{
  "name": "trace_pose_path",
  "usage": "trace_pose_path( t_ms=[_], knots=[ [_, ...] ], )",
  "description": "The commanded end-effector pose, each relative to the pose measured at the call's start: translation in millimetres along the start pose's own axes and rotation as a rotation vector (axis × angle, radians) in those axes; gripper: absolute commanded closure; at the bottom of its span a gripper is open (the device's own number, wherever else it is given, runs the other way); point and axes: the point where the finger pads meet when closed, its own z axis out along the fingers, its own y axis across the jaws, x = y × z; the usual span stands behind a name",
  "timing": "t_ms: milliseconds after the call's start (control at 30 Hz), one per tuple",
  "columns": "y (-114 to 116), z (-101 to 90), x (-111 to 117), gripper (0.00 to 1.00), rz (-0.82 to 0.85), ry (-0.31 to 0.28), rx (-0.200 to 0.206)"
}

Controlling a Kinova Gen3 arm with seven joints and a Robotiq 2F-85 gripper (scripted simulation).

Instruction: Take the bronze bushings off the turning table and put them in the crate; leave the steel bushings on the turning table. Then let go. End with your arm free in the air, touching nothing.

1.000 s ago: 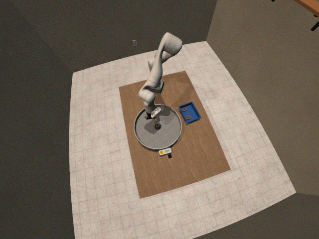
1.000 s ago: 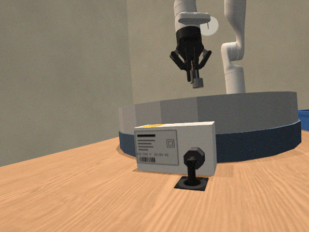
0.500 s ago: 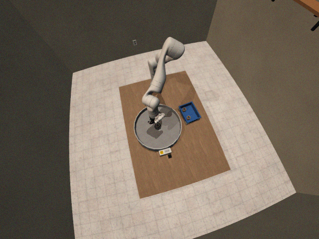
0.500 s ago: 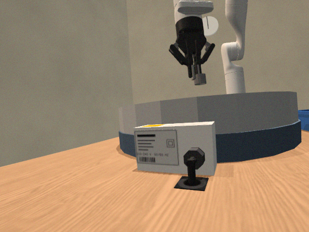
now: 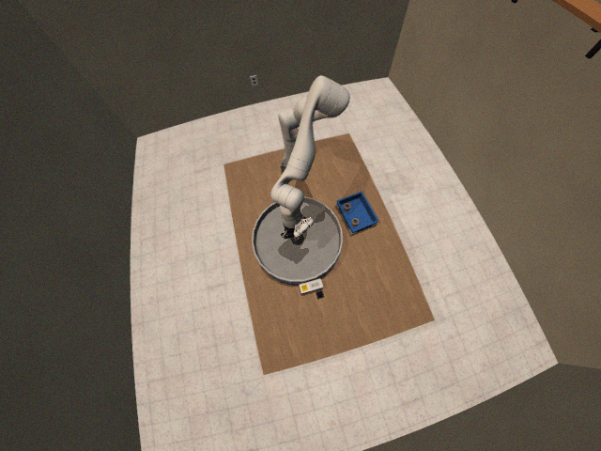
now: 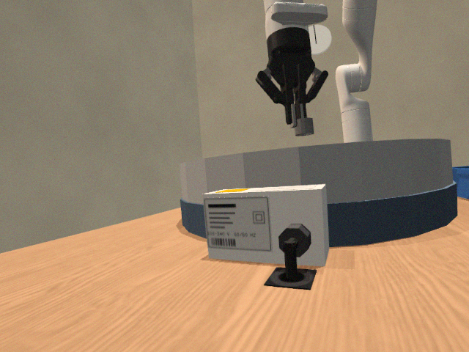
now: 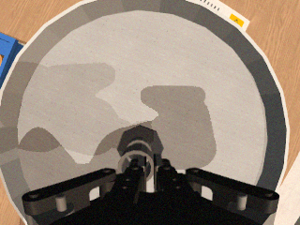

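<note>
Overhead, the tool (image 5: 289,234) (image 6: 297,117) (image 7: 149,163) pointing down above the turning table (image 5: 310,269) (image 6: 363,170) (image 7: 155,52), clamped on a grey steel bushing (image 6: 305,127) (image 7: 123,165).

Smooth off-white arm (image 5: 304,140) (image 6: 355,41) with rounded joints, thin seam lines, black angular gripper (image 5: 294,236) (image 6: 297,121) (image 7: 149,163).

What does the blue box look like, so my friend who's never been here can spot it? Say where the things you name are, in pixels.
Find the big round grey turning table (image 5: 258,268) (image 6: 363,170) (image 7: 277,117) on the wooden top. Beside it sits the small blue box (image 5: 360,209) (image 6: 462,182) (image 7: 6,49), with no lid and two brownish rings (image 5: 346,207) inside. It's the only box with corners and an open top; the white one is closed.
</note>
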Motion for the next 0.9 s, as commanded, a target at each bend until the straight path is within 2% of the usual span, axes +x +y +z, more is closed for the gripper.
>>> trace_pose_path(
  t_ms=[0,400,567,867],
  knots=[
    [-0.8,14.0,-4.0,1.0,0.004,-0.011,0.006],
    [-0.8,14.0,-4.0,1.0,0.004,-0.011,0.006],
    [-1.0,37.5,-4.2,1.0,0.004,-0.011,0.006],
    [-1.0,37.5,-4.2,1.0,0.004,-0.011,0.006]
  ],
)
